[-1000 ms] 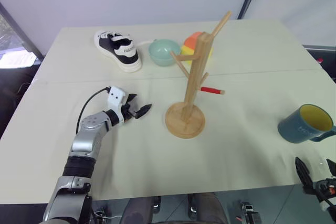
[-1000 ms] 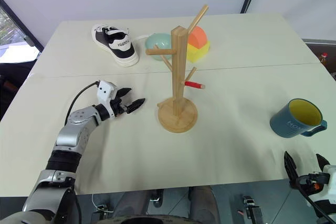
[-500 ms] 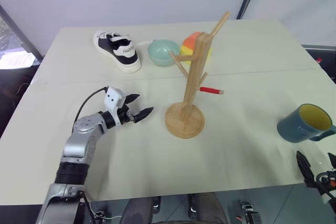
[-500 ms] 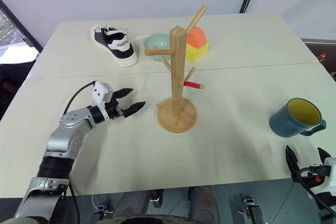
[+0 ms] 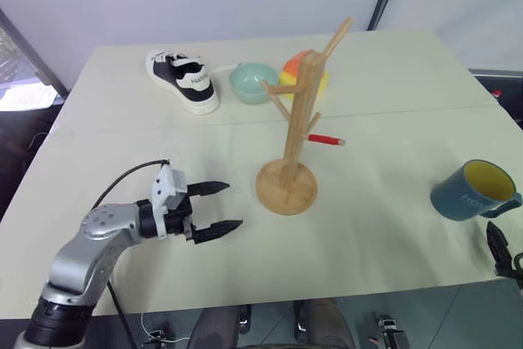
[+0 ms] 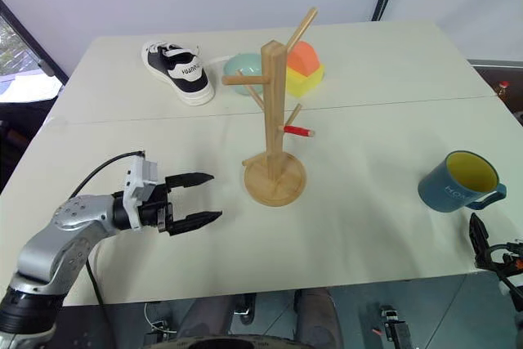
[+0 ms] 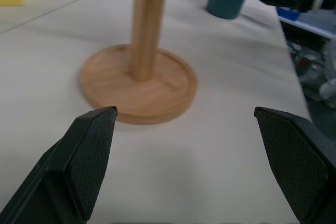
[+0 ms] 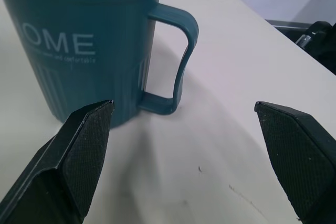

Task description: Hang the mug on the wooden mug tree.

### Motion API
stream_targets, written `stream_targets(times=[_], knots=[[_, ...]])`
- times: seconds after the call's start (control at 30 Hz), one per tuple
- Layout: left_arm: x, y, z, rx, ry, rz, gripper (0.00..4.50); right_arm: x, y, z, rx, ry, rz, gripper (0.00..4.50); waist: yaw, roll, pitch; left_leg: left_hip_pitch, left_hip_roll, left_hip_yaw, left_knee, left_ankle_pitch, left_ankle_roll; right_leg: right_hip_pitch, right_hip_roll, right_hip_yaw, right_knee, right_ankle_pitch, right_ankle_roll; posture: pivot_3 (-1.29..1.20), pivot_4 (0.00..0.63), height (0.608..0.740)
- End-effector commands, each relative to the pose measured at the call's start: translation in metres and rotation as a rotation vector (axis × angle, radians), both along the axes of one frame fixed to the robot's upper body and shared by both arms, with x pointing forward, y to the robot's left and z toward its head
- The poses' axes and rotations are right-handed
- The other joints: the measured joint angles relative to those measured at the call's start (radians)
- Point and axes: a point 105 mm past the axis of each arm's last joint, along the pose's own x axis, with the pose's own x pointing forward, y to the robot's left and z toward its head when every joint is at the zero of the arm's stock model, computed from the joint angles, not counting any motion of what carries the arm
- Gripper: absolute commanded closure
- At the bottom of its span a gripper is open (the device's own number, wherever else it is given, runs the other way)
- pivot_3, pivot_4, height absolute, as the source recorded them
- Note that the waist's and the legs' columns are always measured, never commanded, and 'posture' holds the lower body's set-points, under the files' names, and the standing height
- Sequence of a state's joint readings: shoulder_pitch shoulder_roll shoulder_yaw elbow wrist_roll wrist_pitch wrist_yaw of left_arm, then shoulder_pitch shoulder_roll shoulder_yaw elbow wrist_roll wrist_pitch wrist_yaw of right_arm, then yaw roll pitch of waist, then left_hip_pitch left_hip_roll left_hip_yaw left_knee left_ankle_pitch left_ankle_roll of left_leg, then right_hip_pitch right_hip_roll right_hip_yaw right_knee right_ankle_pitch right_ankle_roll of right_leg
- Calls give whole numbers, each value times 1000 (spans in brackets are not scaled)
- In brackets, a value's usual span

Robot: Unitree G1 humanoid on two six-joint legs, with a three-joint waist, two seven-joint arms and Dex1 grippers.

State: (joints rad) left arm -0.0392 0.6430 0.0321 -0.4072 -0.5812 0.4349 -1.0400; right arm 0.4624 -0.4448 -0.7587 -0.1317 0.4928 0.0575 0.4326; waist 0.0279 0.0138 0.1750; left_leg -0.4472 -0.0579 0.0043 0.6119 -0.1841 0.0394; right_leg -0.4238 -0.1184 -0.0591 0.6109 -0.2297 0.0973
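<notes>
The slate-blue mug (image 6: 454,183) stands upright at the right edge of the table (image 6: 368,104), just above the right gripper (image 6: 490,244), whose fingers are spread and empty. The wooden mug tree (image 6: 274,120) stands mid-frame; lower left, the left gripper (image 6: 201,198) gapes, empty.

Glossy mug (image 8: 79,51), matt wooden mug tree (image 6: 274,120)

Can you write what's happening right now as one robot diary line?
mug: upright on table, unheld | mug tree: pegs empty | right end effector: open, near mug handle | left end effector: open, empty
</notes>
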Motion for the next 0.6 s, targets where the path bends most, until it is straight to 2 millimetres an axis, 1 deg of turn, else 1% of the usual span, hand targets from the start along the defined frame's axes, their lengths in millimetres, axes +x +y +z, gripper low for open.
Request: stream_targets(times=[0.03, 0.3, 0.5, 0.6], knots=[[-10, -10, 13, -25, -35, -51, 0, -2, -12, 6, -32, -2, -42, 46, 0, 1, 0, 0, 0, 0, 0, 0, 0, 0, 0, 0, 0, 0, 0, 0, 150, 736], [-23, -25, 12, -1, -54, -142, 0, 10, -18, 1, -8, -10, -79, 46, -16, 2, -1, 0, 0, 0, 0, 0, 0, -1, 1, 1, 1, 0, 0, 0, 150, 736], [-26, -39, 21, -38, -75, -180, 0, 25, -22, -1, 11, -23, -73, 46, -17, 2, -1, 1, 0, 1, 1, 0, 0, 0, 0, 1, 1, 0, 0, 0, 150, 736], [-26, -43, 23, -34, -87, -192, 0, 30, -23, -2, 23, -29, -66, 46, -16, 1, -1, 2, 0, 2, 2, 0, 0, 0, 0, 1, 1, 1, -2, 0, 150, 736]])
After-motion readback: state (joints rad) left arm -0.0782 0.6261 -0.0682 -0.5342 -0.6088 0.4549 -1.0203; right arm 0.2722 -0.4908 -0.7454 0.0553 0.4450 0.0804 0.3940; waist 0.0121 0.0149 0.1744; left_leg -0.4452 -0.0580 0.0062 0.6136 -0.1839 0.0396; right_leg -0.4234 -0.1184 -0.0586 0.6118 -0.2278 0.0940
